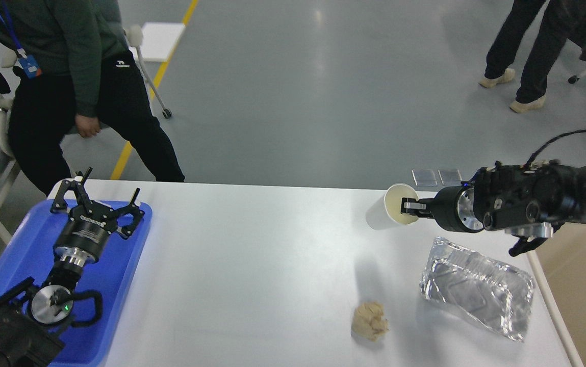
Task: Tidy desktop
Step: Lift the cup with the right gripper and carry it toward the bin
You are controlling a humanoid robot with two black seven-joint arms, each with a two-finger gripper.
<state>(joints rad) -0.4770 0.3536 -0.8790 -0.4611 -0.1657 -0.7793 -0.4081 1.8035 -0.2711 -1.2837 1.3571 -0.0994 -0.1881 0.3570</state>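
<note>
The desktop [252, 265] is stretching white and glossy across the lower part of my view, its far edge running level from left to right and its right edge slanting down past the foil tray [478, 294]. Most of its middle is lying bare, giving me wide room between my two arms. The blue tray [124, 275] is sitting at the left end, over the desktop's near-left part. A crumpled beige wad [370, 320] is lying near the front, just left of the foil tray and apart from it. The foil tray is lying close to the right edge.

My right gripper [409, 208] is slanting down from the right, near the far edge, with its fingers closed on the rim of a lifted white paper cup [385, 213], one finger inside the mouth; the cup is tipped with its mouth facing toward my arm. My left gripper [103, 196] is hanging over the far end of the blue tray, pointing away from me, its fingers spread wide and holding nothing.
</note>
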